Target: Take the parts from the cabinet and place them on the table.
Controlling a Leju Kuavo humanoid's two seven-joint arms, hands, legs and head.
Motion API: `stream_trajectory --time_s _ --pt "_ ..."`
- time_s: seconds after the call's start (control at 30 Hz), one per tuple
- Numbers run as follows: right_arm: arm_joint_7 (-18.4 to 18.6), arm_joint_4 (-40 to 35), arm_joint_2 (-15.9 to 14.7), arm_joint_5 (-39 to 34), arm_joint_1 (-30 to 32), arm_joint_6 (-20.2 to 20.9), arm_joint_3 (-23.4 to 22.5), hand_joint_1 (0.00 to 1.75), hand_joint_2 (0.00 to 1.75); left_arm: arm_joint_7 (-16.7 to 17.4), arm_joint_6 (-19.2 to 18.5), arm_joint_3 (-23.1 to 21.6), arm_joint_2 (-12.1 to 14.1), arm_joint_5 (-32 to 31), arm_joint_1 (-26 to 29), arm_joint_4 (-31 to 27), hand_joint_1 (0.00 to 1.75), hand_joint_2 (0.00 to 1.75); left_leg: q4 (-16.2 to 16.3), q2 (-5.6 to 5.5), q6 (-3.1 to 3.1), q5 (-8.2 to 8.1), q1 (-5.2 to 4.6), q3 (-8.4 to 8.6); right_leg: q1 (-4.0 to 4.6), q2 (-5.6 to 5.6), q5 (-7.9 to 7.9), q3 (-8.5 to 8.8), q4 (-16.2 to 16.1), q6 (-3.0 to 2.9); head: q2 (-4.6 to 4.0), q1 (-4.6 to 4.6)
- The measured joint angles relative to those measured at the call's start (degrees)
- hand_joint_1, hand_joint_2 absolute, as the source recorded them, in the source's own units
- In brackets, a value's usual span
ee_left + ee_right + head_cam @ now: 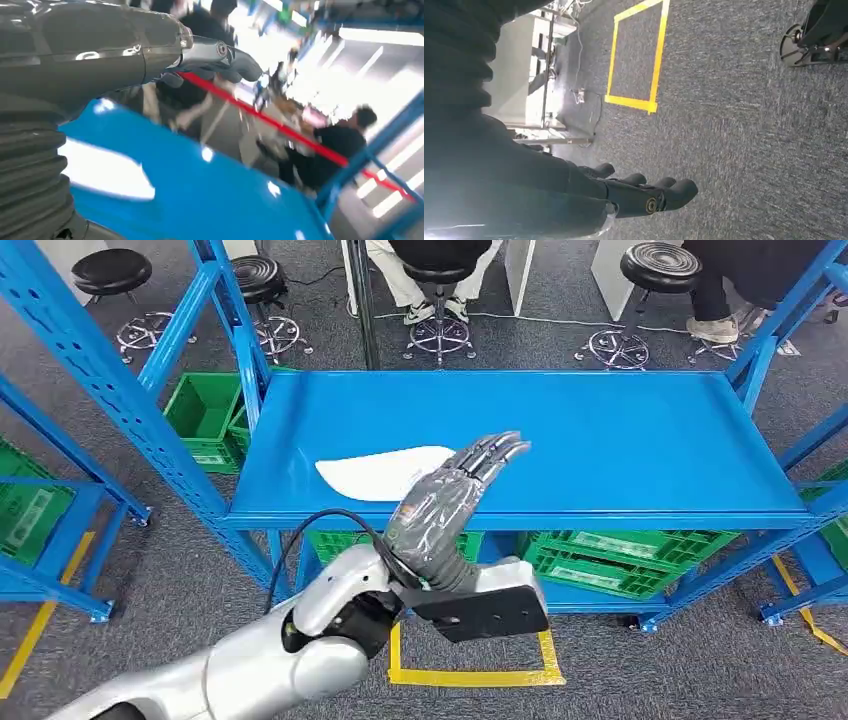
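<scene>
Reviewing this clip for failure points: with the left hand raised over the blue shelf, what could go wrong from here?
The white part looks thin and flat on the shelf, so the left hand, empty with fingers extended, may slide it instead of lifting it. The forearm crosses the shelf's front edge and might strike it while reaching.

Head view bright, sharp; left wrist view motion-blurred, overexposed background; right wrist dim.

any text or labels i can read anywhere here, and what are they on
No text can be read in these pictures.
White labels on the green crates under the blue shelf: too small and blurred to read.
Label on the green crate at the far left: also unreadable.
White flat part on the shelf by the left robot hand: no print visible.
</scene>
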Motion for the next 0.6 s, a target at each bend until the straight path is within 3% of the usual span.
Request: stream_trajectory --time_s 0.07,0.1,0.3,0.6 --pt "0.00 0.00 0.00 -0.02 0.03 -0.04 0.24 0.00 1.75 -0.13 0.67 -0.28 -0.85 -2.02 0.11 1.79 0.00 1.75 0.00 0.14 0.01 0.00 0.00 0.00 0.00 0.04 0.02 0.01 0.00 0.02 0.00 0.00" --pt "0.00 0.00 0.00 -0.02 0.03 -0.04 0.24 0.00 1.75 -0.22 0.37 -0.37 -1.15 -1.18 0.32 2.27 0.00 0.00 0.00 0.22 0.01 -0.01 0.00 0.00 0.00 0.10 0.02 0.04 0.00 0.03 0.00 0.00" --pt "0.24 0.00 -0.07 0.00 0.28 -0.02 0.26 0.00 1.75 -4.17 0.26 0.22 -1.75 12.05 1.47 3.60 0.00 0.00 0.00 0.62 0.05 -0.04 0.00 0.04 0.00 0.32 0.03 0.02 0.01 0.03 0.00 0.00" --pt "0.24 0.00 -0.26 0.00 0.37 -0.02 0.26 0.00 1.75 -4.59 0.69 0.37 -1.79 13.63 1.47 3.73 0.00 0.00 -0.01 0.71 0.06 -0.04 -0.01 0.05 0.00 0.37 0.03 0.02 0.01 0.04 0.00 0.00"
